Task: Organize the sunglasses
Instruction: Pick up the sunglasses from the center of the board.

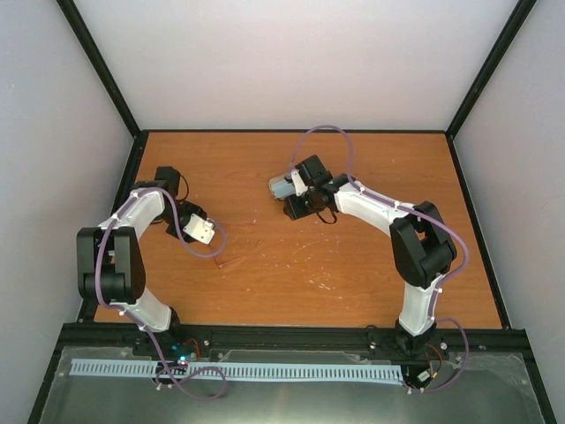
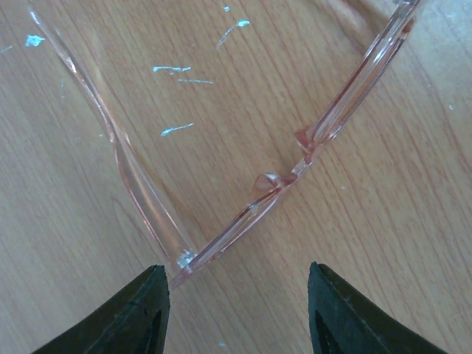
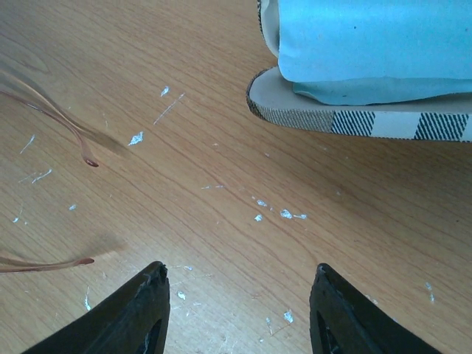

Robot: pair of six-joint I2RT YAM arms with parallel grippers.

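The sunglasses (image 2: 243, 214) are a thin translucent amber-pink pair lying on the wood, temples unfolded. In the left wrist view the frame's hinge corner lies just ahead of my left fingertip. My left gripper (image 2: 236, 269) is open and empty, low over the table; it also shows in the top view (image 1: 210, 237). Two temple tips of the sunglasses (image 3: 87, 160) show at the left of the right wrist view. My right gripper (image 3: 240, 267) is open and empty, and in the top view (image 1: 294, 201) it is near the table's middle. I cannot make out the glasses in the top view.
The striped grey-and-brown case (image 3: 354, 122) lies ahead and right of my right gripper, with the light blue cloth (image 3: 369, 40) on it. They show as a pale patch (image 1: 281, 185) in the top view. Black frame posts and white walls bound the wooden table (image 1: 353, 265).
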